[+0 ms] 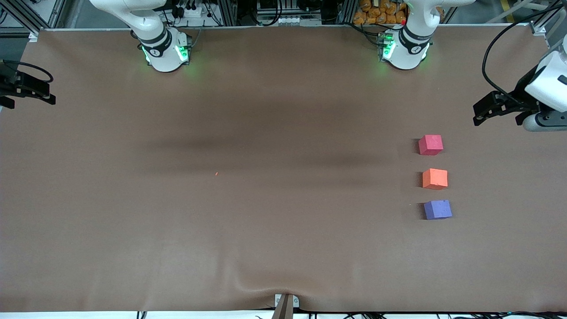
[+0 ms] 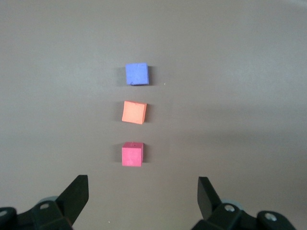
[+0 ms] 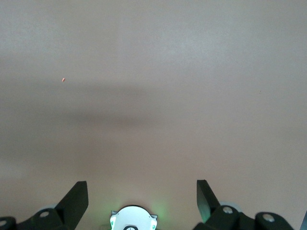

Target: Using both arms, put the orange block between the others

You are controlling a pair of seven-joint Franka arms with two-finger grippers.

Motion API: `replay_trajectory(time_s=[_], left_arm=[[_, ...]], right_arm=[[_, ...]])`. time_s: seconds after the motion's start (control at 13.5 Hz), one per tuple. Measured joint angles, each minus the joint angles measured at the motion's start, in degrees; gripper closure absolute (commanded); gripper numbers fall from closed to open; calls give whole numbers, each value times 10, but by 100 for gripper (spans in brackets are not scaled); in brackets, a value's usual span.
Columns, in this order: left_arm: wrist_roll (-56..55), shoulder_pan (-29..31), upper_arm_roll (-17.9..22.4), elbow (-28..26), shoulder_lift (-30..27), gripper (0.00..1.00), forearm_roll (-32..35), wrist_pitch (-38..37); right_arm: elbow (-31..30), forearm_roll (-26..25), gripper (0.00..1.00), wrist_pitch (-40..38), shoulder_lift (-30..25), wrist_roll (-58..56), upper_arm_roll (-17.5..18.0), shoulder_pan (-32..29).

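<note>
Left hand (image 1: 480, 114) hangs over the tabletop (image 1: 266, 199) edge at the left arm's end, fingers (image 2: 76, 194) wide apart, holding nothing. Right hand (image 1: 26, 86) waits over the right arm's end, fingers (image 3: 76, 196) likewise spread and empty; its wrist view shows only bare surface, a tiny orange speck (image 3: 63, 79) and a white arm base at the bottom edge.

Orange block (image 1: 435, 178) rests on the tabletop in a line of three, between the red-pink cube (image 1: 430, 145), farther from the front camera, and the purple-blue cube (image 1: 437, 209), nearer to it. Clear gaps on both sides; none touch. Placement looks already achieved.

Risks, as judged:
- The gaps are narrow, so any descent of the left hand near the row could clip a neighbouring cube and break the line.
- Cubes look light and foam-like; a brush from an arm swinging past would likely shift them.

Orange block: small matte cube, soft-edged, turned slightly off square against its neighbours, same size as both.
</note>
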Motion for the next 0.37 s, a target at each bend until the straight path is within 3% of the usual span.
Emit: replay_trajectory(time_s=[0.37], left_arm=[[0, -4, 5, -3, -10, 0, -1, -12]], right_arm=[[0, 0, 0, 0, 0, 0, 0, 0]])
